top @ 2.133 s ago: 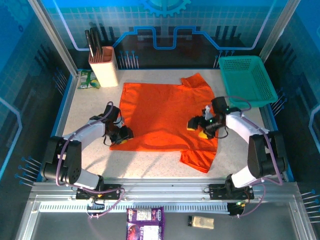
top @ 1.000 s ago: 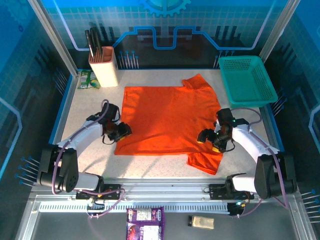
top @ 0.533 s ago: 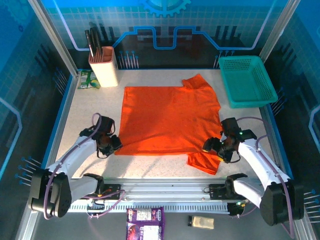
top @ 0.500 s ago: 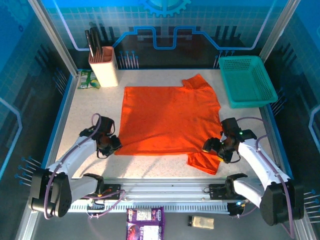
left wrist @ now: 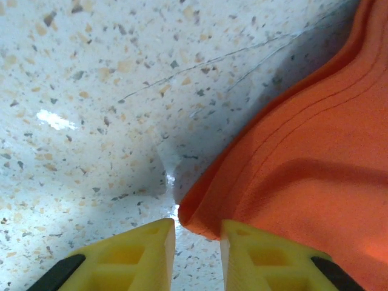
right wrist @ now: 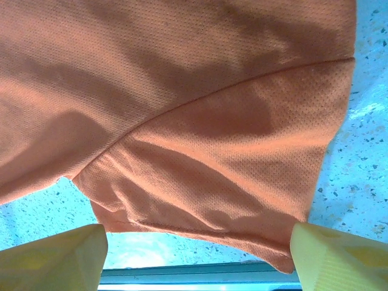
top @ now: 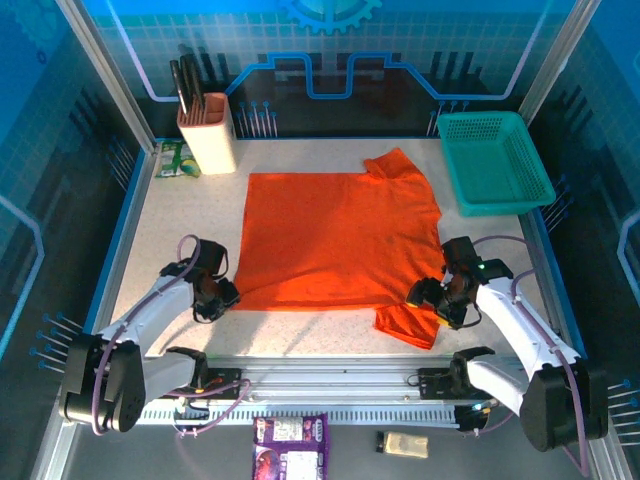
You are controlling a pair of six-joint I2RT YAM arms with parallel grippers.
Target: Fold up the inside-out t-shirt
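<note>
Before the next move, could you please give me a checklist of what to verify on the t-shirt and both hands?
1. Left hand at the orange t-shirt's near-left corner: ok, fingers nearly together at the folded edge.
2. Left hand's grip on the cloth: cannot tell.
3. Right hand open around the near sleeve: ok, fingers wide apart, cloth between them, not yet pinched.
4. T-shirt body spread flat on the table: ok.
5. Teal basket and knife block apart from the shirt: ok.
</note>
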